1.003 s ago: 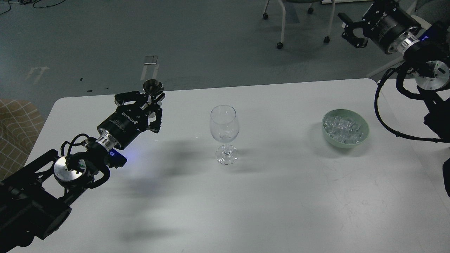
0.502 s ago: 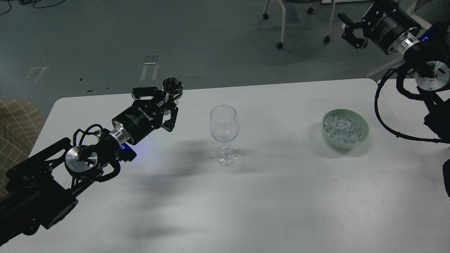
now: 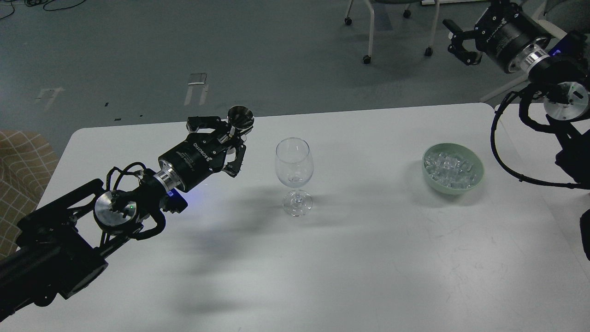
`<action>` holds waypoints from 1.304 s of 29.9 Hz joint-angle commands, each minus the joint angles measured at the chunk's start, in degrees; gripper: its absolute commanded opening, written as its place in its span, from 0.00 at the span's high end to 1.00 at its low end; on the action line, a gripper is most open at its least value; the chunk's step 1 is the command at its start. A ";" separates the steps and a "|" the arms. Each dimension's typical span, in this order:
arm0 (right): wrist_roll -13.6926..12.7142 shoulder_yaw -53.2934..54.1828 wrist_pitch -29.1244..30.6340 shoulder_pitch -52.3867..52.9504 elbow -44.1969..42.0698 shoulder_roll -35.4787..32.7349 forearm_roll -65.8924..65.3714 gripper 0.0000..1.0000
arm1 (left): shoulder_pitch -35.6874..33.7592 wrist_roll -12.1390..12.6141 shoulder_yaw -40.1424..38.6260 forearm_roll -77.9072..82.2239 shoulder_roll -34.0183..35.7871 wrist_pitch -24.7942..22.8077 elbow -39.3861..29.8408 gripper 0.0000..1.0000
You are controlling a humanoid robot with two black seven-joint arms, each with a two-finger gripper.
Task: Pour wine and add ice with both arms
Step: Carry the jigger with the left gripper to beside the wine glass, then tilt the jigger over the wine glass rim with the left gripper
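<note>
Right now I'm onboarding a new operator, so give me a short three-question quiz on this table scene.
1. True or false: the wine glass stands upright and looks empty.
2. What holds the ice?
   A. a green bowl
   B. a steel bucket
   C. the table itself
3. Fill in: the left gripper holds a small metal ____, while the right gripper is away from the table.

Key: 1 true; 2 A; 3 cup.

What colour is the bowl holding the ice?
Pale green bowl, seen in the head view.
</note>
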 commanded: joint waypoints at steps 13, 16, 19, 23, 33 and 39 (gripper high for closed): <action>0.03 -0.01 0.00 -0.06 -0.10 -0.07 0.00 0.00 | -3.93 -0.08 3.32 0.00 -1.75 2.49 -0.72 1.00; 0.03 -0.01 0.00 -0.32 -0.01 -0.15 0.00 0.00 | -4.19 -0.26 3.58 0.00 -2.20 3.03 -0.64 1.00; 0.03 -0.01 0.00 -0.41 -0.01 -0.15 0.09 0.00 | -4.36 -0.43 3.85 0.09 -2.20 3.03 -0.64 1.00; 0.12 -0.01 0.00 -0.50 -0.01 0.02 0.09 0.00 | -4.72 -0.70 4.73 0.61 -2.20 2.94 -0.20 1.00; 0.12 -0.01 0.00 -0.76 -0.01 0.02 0.09 0.00 | -4.80 -1.93 4.90 4.48 -2.11 2.94 -0.02 1.00; 0.12 0.08 0.00 -0.76 -0.01 0.02 0.09 0.00 | -5.33 -1.93 4.90 5.97 -1.84 2.94 -0.20 1.00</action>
